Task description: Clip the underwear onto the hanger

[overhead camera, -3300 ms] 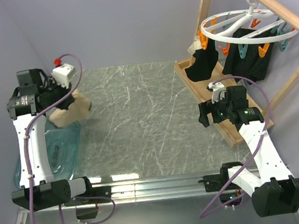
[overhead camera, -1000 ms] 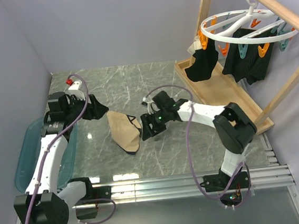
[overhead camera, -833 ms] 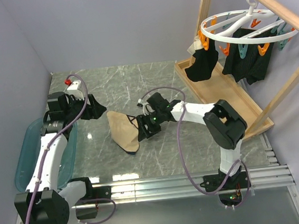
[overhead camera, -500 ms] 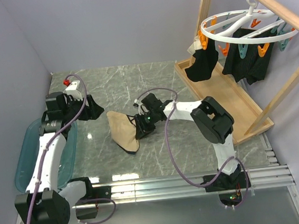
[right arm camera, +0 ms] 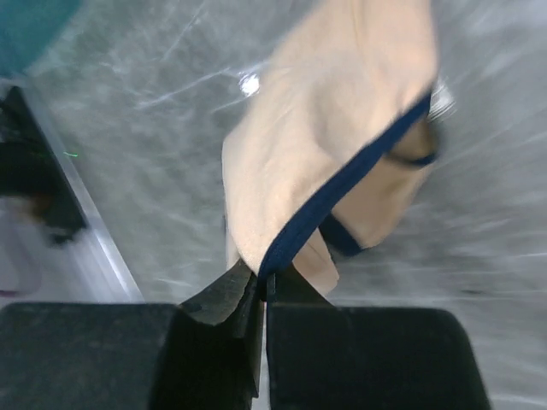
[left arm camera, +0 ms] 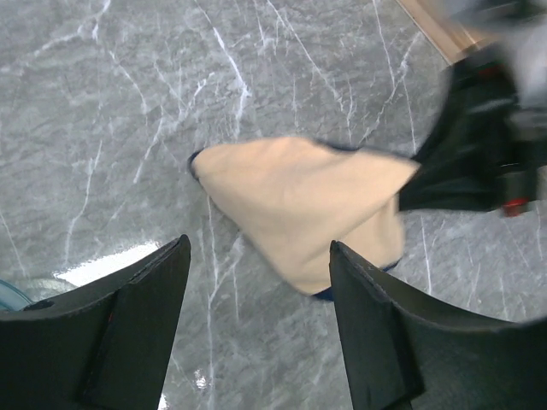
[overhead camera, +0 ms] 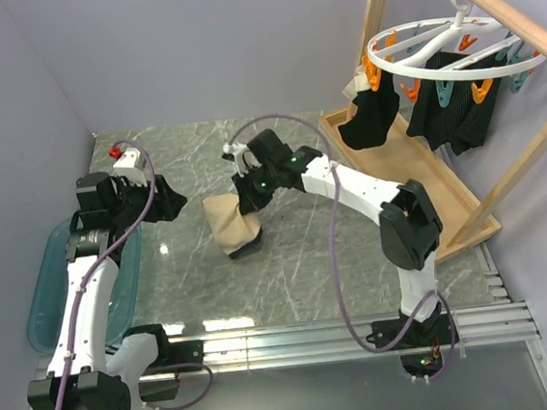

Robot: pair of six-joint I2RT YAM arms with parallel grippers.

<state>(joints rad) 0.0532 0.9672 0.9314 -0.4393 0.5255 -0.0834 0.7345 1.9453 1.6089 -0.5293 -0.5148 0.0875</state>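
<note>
On the grey marble counter point(overhead camera: 307, 250) we see the right tool point(right arm camera: 263, 286) clamped on the navy trim of the beige underwear point(overhead camera: 230, 227), mid-counter, well apart from the white hanger point(overhead camera: 453, 57). The left tool point(overhead camera: 173, 197) gapes wide and empty beside it.

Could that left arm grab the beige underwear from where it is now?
Probably yes: the open left gripper faces the underwear across the tabletop, with nothing between them. The right gripper is pinching its dark trim, though.
</note>
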